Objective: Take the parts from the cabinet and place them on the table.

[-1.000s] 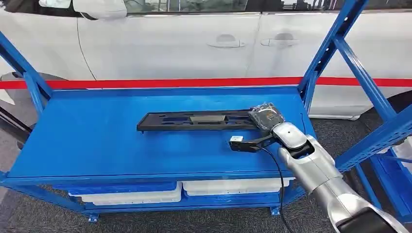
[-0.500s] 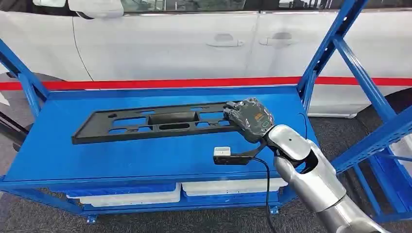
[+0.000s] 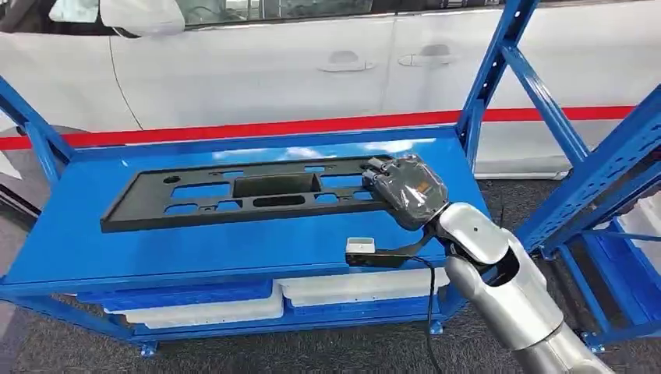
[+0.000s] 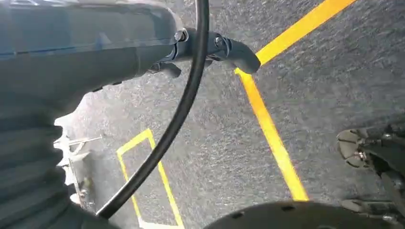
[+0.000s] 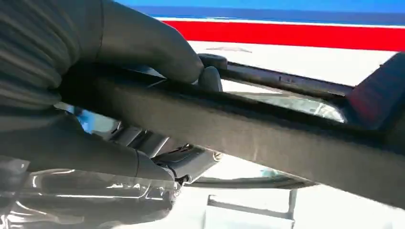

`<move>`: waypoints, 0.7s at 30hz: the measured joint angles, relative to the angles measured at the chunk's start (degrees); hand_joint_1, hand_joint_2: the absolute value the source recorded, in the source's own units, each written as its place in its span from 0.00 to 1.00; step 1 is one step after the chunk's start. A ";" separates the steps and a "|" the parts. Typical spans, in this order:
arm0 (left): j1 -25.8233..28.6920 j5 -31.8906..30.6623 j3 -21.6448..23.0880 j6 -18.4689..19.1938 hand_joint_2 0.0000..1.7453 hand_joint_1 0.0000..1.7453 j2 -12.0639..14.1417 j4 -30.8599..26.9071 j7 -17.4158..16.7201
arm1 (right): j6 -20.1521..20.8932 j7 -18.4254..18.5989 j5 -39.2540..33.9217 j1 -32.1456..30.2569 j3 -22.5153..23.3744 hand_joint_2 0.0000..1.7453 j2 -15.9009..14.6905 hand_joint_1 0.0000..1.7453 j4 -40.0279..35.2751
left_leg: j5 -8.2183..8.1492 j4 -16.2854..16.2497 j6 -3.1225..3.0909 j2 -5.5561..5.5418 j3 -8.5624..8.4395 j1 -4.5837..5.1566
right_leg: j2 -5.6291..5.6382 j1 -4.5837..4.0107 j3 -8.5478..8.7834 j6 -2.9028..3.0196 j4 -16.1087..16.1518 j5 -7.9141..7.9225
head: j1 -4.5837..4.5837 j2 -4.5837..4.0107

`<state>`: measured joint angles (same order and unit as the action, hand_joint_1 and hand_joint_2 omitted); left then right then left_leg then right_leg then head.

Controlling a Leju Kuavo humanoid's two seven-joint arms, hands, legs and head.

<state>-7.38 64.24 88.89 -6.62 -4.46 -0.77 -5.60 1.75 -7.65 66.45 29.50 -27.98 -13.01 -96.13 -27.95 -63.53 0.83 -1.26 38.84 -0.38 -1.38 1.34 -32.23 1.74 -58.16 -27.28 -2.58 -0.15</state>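
A long black plastic part with several cut-outs hangs slightly tilted over the blue shelf of the rack. My right hand grips its right end. In the right wrist view the thumb lies over the part's dark edge and the fingers wrap under it. My left hand hangs over the grey floor, and its fingers are open.
Blue rack uprights stand at the right, with a slanted brace close to my right arm. A white car stands behind the rack. White and blue bins sit below the shelf. Yellow lines mark the floor.
My right hand has lifted the black part off the shelf and drawn it toward me, tilting its face up. The camera view has shifted to the right.
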 joint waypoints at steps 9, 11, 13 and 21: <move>-0.26 0.04 0.00 -0.50 1.00 0.00 0.00 0.02 -0.68 | -1.01 -0.33 0.28 -1.16 0.39 1.00 -2.36 1.00 -2.51 | -1.49 5.70 -0.25 -0.41 -10.27 0.32 | -0.38 -0.30 -4.40 -1.54 -0.98 3.20 | 0.00 0.00; -0.17 0.07 0.00 -0.68 1.00 0.00 -0.11 0.00 -0.92 | -1.24 -0.65 0.24 -1.24 0.44 1.00 -2.42 1.00 -3.02 | -0.90 5.45 -0.94 -0.38 -9.38 0.36 | -0.40 -0.16 -4.29 -2.22 -0.70 4.03 | 0.00 0.00; -0.17 0.11 0.00 -0.68 1.00 0.00 -0.37 0.00 -0.92 | -1.27 -0.77 -0.02 -1.64 0.48 1.00 -2.43 1.00 -3.87 | 0.24 6.17 -2.26 -0.15 -9.01 0.15 | -0.21 -0.25 -4.50 -3.18 -0.46 4.63 | 0.02 0.00; -0.54 0.20 0.00 -0.70 1.00 0.00 -0.55 0.00 -0.90 | -1.33 -1.05 -0.63 -2.50 0.74 1.00 -1.90 1.00 -4.37 | 4.49 5.26 -3.98 0.08 -3.31 1.11 | 0.69 -0.28 -5.15 -2.50 -14.54 -3.82 | 0.00 0.00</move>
<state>-7.92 64.43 88.89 -7.32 -5.01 -0.77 -6.49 0.42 -8.70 65.81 27.00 -27.23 -14.91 -100.50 -23.46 -58.27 -3.15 -1.18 35.53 0.73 -0.69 1.07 -37.38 -0.77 -72.70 -31.11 -2.58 -0.15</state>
